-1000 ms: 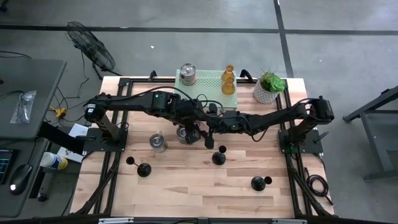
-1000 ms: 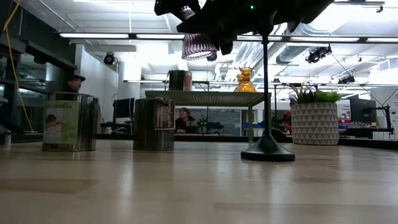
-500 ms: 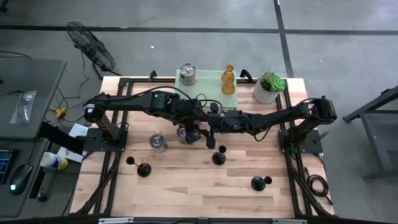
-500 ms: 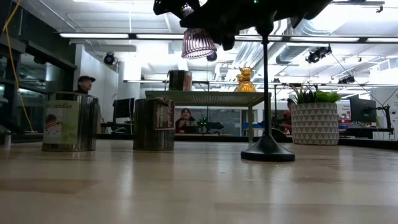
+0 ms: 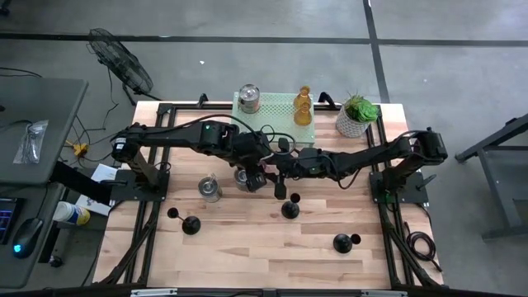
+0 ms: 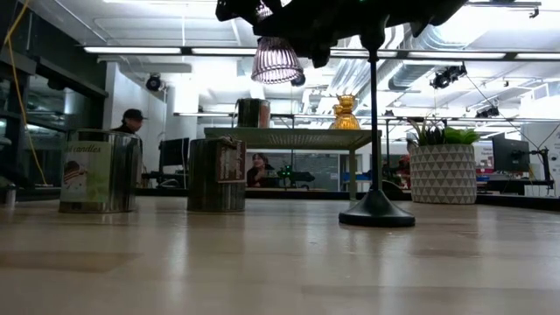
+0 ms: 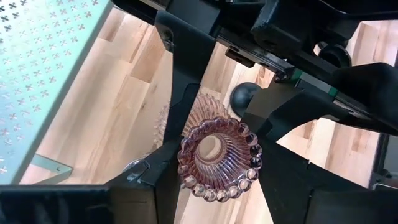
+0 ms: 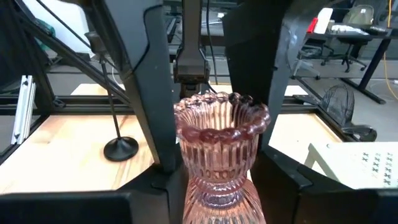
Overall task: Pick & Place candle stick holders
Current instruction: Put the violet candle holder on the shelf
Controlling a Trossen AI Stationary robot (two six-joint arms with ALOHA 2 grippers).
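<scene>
A pale pink ribbed glass holder (image 6: 277, 61) with a beaded rim (image 8: 219, 112) hangs in the air over the table's middle. My left gripper (image 7: 217, 171) and my right gripper (image 8: 217, 186) both meet on it (image 5: 266, 173). In the low view only its wide foot shows below the dark grippers. Two amber holders (image 5: 303, 107) and a silver tin (image 5: 249, 99) stand on the pale green rack (image 5: 276, 115). Three black sticks (image 5: 290, 206) (image 5: 191, 224) (image 5: 342, 242) stand on their round bases. My left gripper comes from above, pointing down, with its fingers (image 8: 158, 93) on either side of the holder's beaded rim (image 7: 186, 165). The holder's open mouth faces up toward the wrist. It hangs upright, clear of the table. My right gripper comes level from the table's right. Its fingers (image 7: 177, 93) lie across the holder below the rim, at the narrow part (image 8: 214, 186) above the foot. The foot (image 6: 277, 74) hangs free below.
Two silver tins (image 5: 210, 188) (image 5: 244, 177) stand on the table just left of the grippers. A plant in a white pot (image 5: 356, 115) stands at the far right. The near half of the wooden table (image 5: 247, 256) holds only the black sticks. People show in the room behind.
The pink holder has risen a little and hangs more upright between the two grippers. Both arms have stayed almost where they were.
</scene>
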